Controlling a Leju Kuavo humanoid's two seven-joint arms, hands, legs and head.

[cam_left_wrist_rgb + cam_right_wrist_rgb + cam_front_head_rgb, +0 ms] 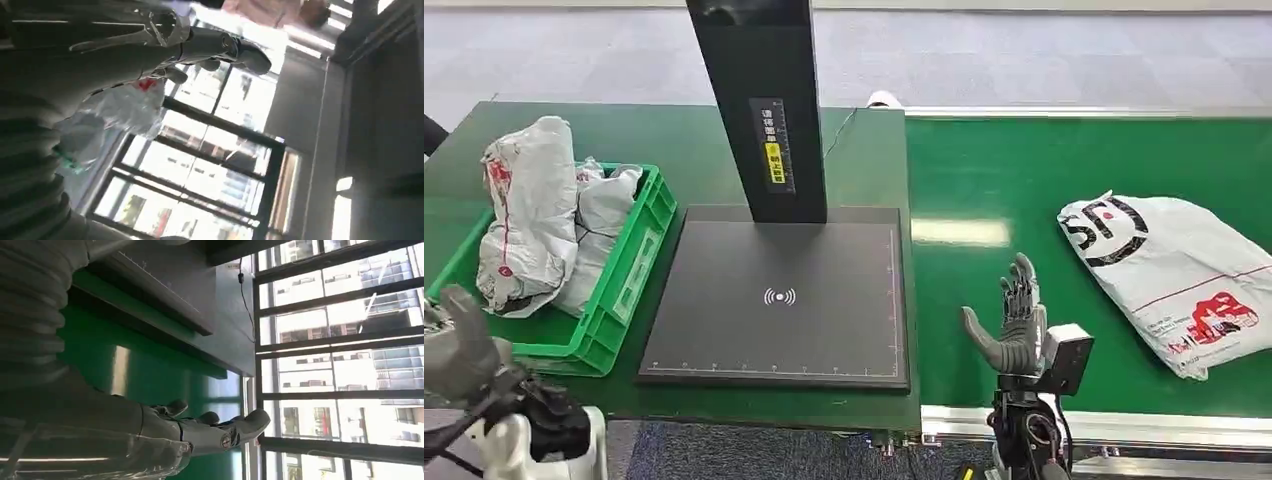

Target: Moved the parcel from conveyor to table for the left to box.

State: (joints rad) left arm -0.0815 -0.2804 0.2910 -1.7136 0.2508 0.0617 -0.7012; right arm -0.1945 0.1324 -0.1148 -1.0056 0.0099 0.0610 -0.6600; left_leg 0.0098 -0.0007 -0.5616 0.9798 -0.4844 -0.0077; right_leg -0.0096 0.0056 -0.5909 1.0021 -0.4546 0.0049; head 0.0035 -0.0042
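A white parcel bag (pixel 1172 275) with black and red print lies flat on the green conveyor belt (pixel 1014 190) at the right. My right hand (pixel 1012 325) stands upright over the belt's near edge, to the left of the parcel and apart from it, fingers straight and spread, holding nothing. The right wrist view shows the same hand (pixel 200 432) empty above the belt. My left hand (pixel 464 355) is low at the near left, beside the green crate (pixel 629 275), and holds nothing. In the left wrist view its fingers (pixel 220 47) are extended, with white bags (pixel 115 112) beyond them.
The green crate on the dark green table (pixel 674 150) holds several white parcel bags (pixel 534 215). A black scanner plate (pixel 779 300) with a tall black post (pixel 764 105) fills the table's middle. A metal rail (pixel 1124 425) edges the belt's near side.
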